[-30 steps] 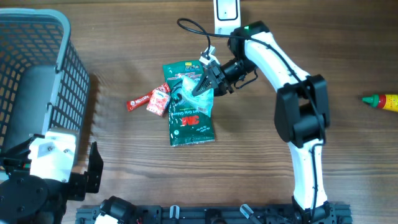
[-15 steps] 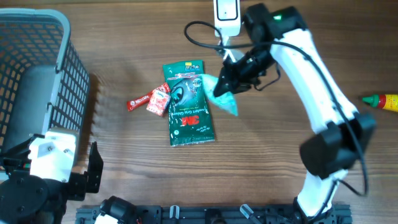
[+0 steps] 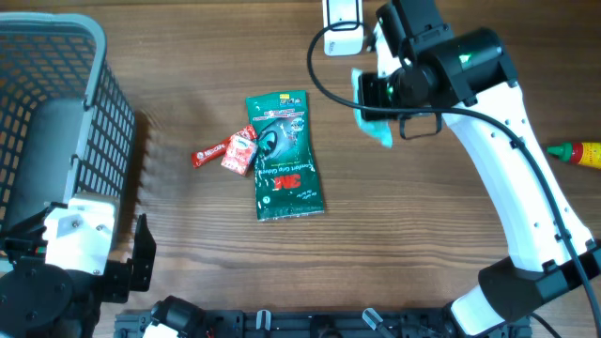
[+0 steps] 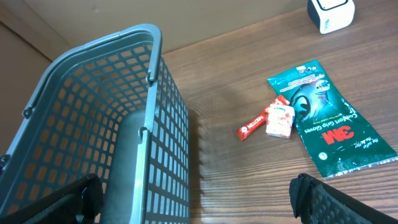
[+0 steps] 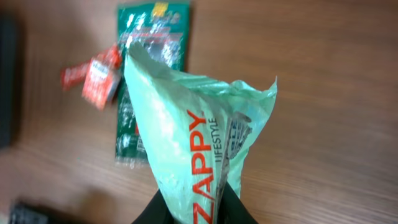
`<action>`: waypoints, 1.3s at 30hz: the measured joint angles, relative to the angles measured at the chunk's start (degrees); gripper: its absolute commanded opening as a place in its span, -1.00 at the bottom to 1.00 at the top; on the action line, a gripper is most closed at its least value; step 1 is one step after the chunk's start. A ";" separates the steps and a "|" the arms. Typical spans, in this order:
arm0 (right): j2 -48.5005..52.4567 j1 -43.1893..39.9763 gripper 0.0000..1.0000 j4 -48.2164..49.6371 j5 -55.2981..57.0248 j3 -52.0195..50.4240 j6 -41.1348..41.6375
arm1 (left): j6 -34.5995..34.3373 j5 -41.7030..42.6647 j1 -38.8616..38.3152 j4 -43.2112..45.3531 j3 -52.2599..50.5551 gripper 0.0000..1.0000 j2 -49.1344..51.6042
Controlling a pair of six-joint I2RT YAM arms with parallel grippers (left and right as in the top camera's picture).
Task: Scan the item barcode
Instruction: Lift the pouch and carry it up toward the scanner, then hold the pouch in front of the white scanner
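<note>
My right gripper (image 5: pixel 194 210) is shut on a light green packet (image 5: pixel 186 118) printed "ZAPPY" in red, pinched by its lower end between the black fingers (image 5: pixel 152 213). From overhead the packet (image 3: pixel 378 130) hangs in the air under the right gripper (image 3: pixel 383 94), just below and to the right of the white scanner (image 3: pixel 341 21) at the table's far edge. The scanner (image 4: pixel 331 12) also shows in the left wrist view. My left gripper (image 4: pixel 196 199) stands wide open and empty at the near left, beside the basket.
A grey mesh basket (image 3: pixel 94 103) fills the left side. On the table's middle lie a dark green 3M pack (image 3: pixel 286 160) and two small red sachets (image 3: pixel 230 150). A red and yellow bottle (image 3: pixel 577 151) lies at the right edge.
The right arm lifted the light green packet off the dark green pack and carried it up and to the right, close to the scanner. The left arm stayed still.
</note>
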 measured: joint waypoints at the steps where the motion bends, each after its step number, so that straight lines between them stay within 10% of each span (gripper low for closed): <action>1: -0.02 0.00 -0.91 1.92 1.75 0.02 1.42 | 0.00 -0.02 0.00 0.00 0.00 1.00 0.00; 14: 3.82 0.00 -0.91 22.10 12.20 0.02 5.99 | 0.00 0.00 0.00 0.00 0.00 1.00 0.00; 39: 36.26 -3.58 -0.91 74.27 14.25 -0.42 -24.65 | 0.00 -0.02 0.00 0.02 0.00 1.00 0.00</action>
